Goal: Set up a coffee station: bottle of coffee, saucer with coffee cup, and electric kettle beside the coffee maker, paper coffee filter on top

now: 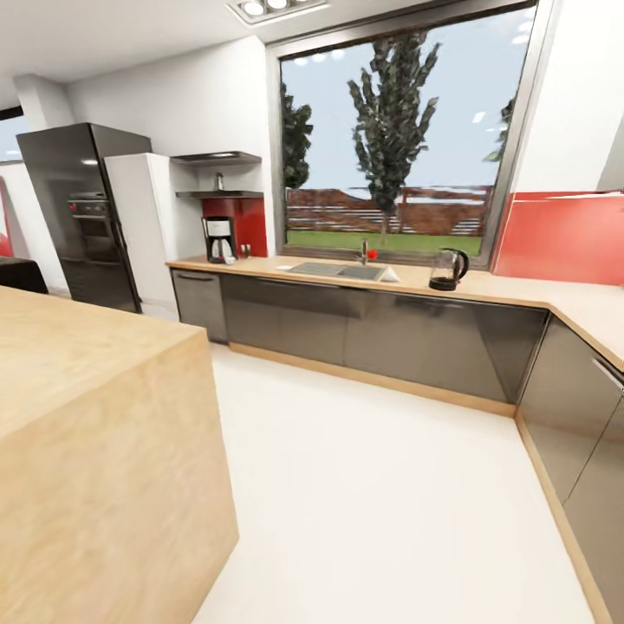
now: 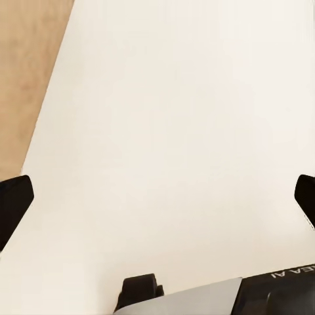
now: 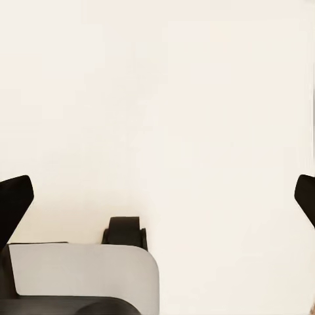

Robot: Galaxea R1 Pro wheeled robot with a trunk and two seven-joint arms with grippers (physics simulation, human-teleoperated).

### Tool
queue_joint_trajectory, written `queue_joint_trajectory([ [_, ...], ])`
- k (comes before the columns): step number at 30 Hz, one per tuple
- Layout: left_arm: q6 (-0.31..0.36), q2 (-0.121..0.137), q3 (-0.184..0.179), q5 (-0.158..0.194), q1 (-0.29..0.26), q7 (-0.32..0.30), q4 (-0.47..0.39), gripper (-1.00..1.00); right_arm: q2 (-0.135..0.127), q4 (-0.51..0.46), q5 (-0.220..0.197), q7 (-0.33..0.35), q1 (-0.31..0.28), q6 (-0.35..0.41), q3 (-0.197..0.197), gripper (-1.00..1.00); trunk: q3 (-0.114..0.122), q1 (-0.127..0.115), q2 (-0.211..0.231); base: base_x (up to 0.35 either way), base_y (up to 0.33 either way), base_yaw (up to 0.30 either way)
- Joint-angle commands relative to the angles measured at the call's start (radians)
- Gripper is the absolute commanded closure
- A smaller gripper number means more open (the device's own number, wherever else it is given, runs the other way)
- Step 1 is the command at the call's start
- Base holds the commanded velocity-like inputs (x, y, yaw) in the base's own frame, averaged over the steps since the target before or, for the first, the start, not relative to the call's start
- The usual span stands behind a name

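A long wooden countertop (image 1: 520,290) runs across the middle of the head view under a wide window (image 1: 399,130), turning a corner at the right edge over dark grey cabinets (image 1: 364,334). A pale wooden island (image 1: 95,433) fills the lower left, white floor (image 1: 381,485) spreading beside it. At upper left stands a black refrigerator (image 1: 74,217) next to a tall white cabinet (image 1: 152,230).

The coffee maker (image 1: 218,239) — black, with a clear carafe in its base — sits at the counter's left end, left of centre in the frame, against a red backsplash. Above it, on the lower of two grey shelves (image 1: 217,194), a small dark bottle (image 1: 220,181) stands upright; it is too small to make out further. The electric kettle (image 1: 447,269) — a dark glass body with a black handle and lid — stands on the counter right of centre, well apart from the coffee maker, with the steel sink (image 1: 338,270) between them. What lies in the sink basin cannot be made out.

In the left wrist view the left gripper (image 2: 157,197) hangs over white floor with its black fingers (image 2: 14,200) spread wide, holding nothing. The right gripper (image 3: 157,197) is likewise parted and unladen above the floor.
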Motion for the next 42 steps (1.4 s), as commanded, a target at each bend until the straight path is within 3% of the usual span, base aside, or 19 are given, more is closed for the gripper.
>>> queue_joint_trajectory([
  [1,-0.001,0.000,0.002,-0.009,0.001,0.000,-0.001,-1.00,0.000,0.001,0.000,0.000,0.000,-0.002,0.001,-1.00,-0.001,0.001,0.000,0.326,-0.001,-0.223],
  [13,-0.002,0.000,0.002,-0.008,0.001,0.000,-0.002,-1.00,0.001,0.006,-0.003,-0.001,0.000,-0.002,-0.001,-1.00,-0.001,0.001,0.000,0.326,0.000,-0.205],
  [23,-0.002,0.000,0.003,-0.008,0.001,0.000,-0.002,-1.00,0.004,0.182,-0.007,-0.001,0.000,-0.002,-0.003,-1.00,-0.001,0.001,0.000,0.326,0.000,-0.017],
  [42,-0.001,-0.002,0.002,-0.008,0.001,0.000,-0.002,-1.00,0.005,0.198,-0.008,-0.001,0.000,-0.002,-0.004,-1.00,-0.001,0.001,0.000,0.326,-0.010,0.000],
])
